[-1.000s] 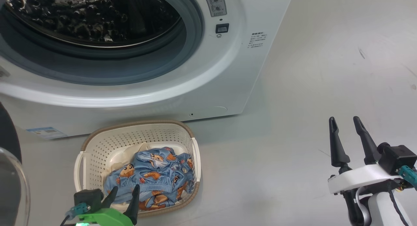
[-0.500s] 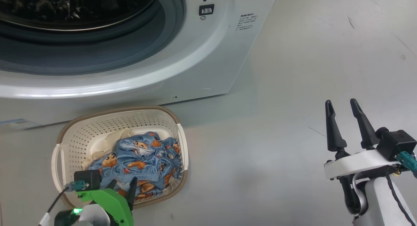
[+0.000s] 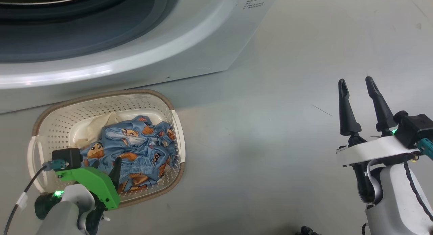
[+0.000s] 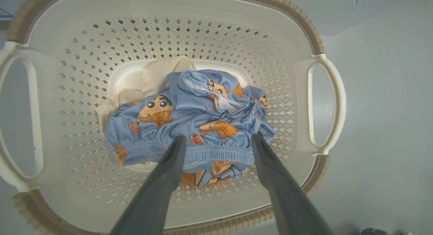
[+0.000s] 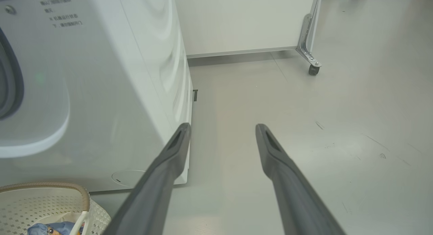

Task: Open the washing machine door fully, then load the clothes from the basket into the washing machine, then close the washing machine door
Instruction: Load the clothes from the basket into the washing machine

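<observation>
The cream basket [image 3: 176,126] with a brown rim stands on the floor in front of the white washing machine [image 3: 189,42]. In it lie light-blue clothes [image 3: 135,150] with orange-brown cartoon figures, over a cream cloth [image 3: 93,126]. My left gripper [image 3: 107,162] is open and hangs just above the pile. In the left wrist view its fingertips [image 4: 179,142] straddle the elastic hem of the blue clothes [image 4: 203,120] without gripping. My right gripper [image 3: 356,82] is open and empty above bare floor, far right of the basket. The washing machine door is out of view.
The machine's grey gasket [image 3: 101,35] and open mouth fill the top left. The washing machine's side [image 5: 152,76] runs back toward a white panel on a castor [image 5: 313,69]. Grey floor [image 3: 270,143] lies between the basket and my right arm.
The head camera has tilted down and turned, so the machine and basket shifted in the picture. My left gripper has reached further over the clothes. Both grippers stay open.
</observation>
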Robot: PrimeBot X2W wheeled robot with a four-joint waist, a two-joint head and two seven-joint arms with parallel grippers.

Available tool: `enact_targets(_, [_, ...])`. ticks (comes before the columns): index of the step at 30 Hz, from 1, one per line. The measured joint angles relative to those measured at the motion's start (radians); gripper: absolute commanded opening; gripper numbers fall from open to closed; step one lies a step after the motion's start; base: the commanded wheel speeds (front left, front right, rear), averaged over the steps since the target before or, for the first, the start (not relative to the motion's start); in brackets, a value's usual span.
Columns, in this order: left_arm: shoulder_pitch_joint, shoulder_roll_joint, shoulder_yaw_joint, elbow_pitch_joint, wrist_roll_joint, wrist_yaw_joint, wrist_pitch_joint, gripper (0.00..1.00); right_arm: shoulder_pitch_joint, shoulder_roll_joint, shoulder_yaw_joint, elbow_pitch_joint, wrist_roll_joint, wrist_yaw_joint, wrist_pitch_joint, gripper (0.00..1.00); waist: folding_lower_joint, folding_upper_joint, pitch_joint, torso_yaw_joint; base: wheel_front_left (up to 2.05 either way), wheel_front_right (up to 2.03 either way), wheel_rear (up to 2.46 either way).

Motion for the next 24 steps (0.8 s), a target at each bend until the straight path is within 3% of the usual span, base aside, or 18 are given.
enact_targets(24, [-0.153, 0.003, 0.003, 0.167, -0.048, -0.001, -0.009, 1.0, -0.062, 0.0, -0.008, -0.014, -0.018, 0.0, 0.0, 1.0, 0.0, 0.0, 0.131, -0.007, 0.0, 0.0, 0.0])
